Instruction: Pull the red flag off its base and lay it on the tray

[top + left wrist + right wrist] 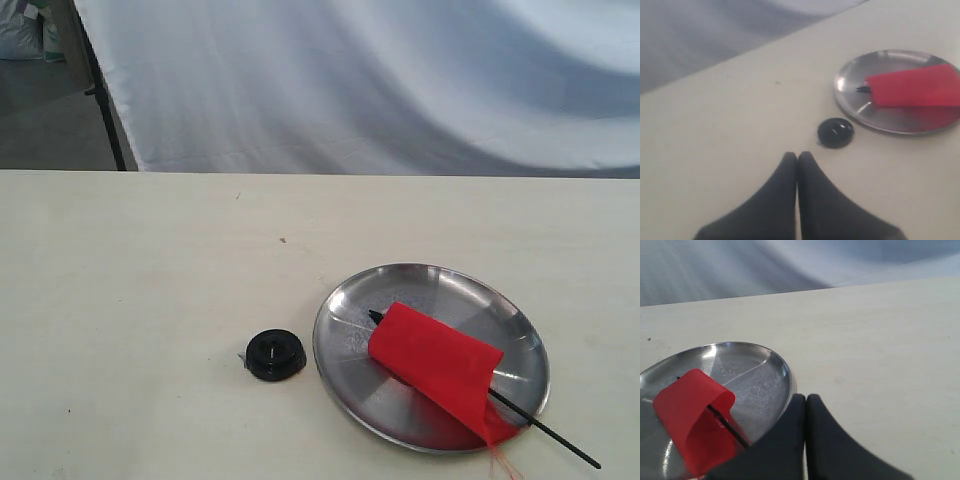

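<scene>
The red flag (438,365) lies across the steel tray (425,285), cloth folded over its black stick, whose end pokes past the tray's near right rim. The black base (275,353) stands alone on the table just left of the tray. Neither arm shows in the exterior view. In the left wrist view my left gripper (797,156) is shut and empty, a short way from the base (835,132), with the tray (850,95) and flag (915,85) beyond. My right gripper (806,398) is shut and empty beside the rim of the tray (775,370), the flag (690,415) lying in it.
A cream table (150,270) runs wide to the left and back. A white cloth backdrop (380,80) hangs behind the far edge, with a black stand leg (105,110) at its left.
</scene>
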